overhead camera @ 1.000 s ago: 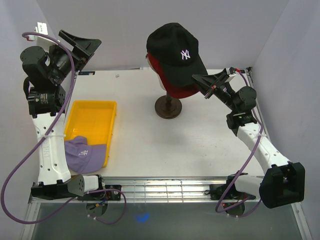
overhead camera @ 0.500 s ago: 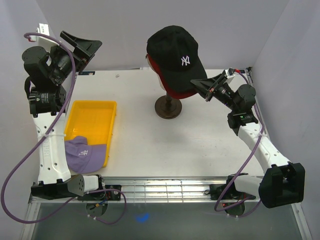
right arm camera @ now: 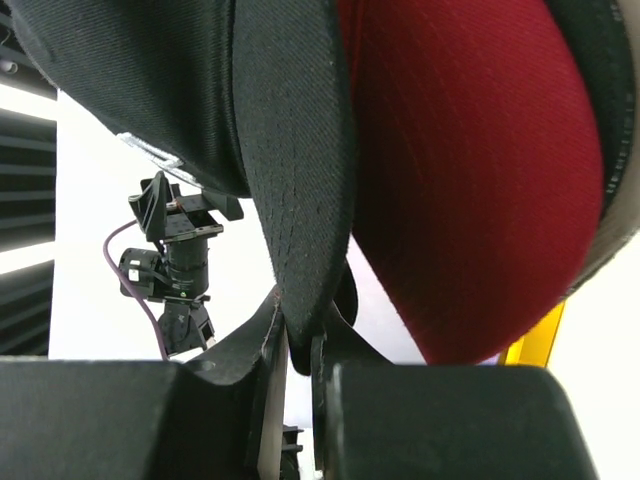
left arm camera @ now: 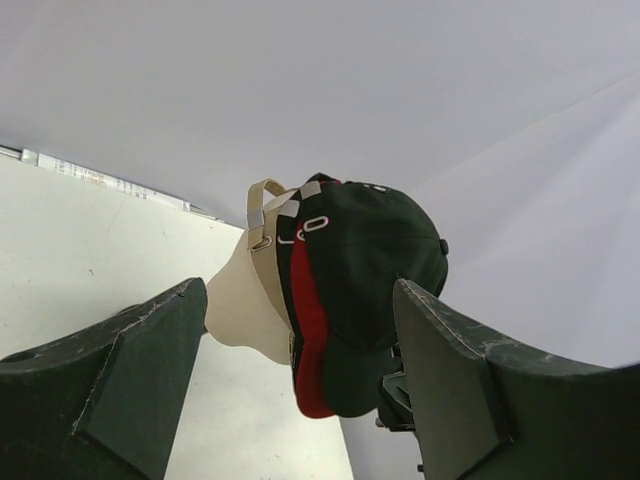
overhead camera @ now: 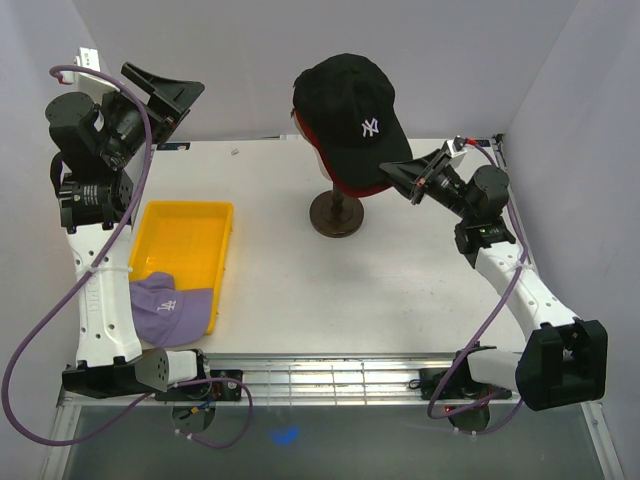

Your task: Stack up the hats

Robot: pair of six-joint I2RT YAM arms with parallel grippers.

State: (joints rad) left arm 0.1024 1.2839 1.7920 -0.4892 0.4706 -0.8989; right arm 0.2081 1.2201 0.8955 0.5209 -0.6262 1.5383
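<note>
Right tool (right arm camera: 300, 345) nips the probably stiff brim, at 4 o'clock, of the light, soft-crowned black NY cap (overhead camera: 345, 105); left tool (overhead camera: 176, 98) gapes empty.

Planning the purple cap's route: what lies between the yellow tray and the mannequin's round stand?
Nothing: bare white tabletop runs from the flat yellow plastic tray to the dark round stand, per the top external view.

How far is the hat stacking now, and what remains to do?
Done: the red cap sits stacked over other caps above the dark round stand. In hand: the black NY cap lies on top of the stack, and the right gripper pinches its brim. Left: the lavender cap lies at the near end of the yellow tray; the left gripper is open, holding nothing.
</note>
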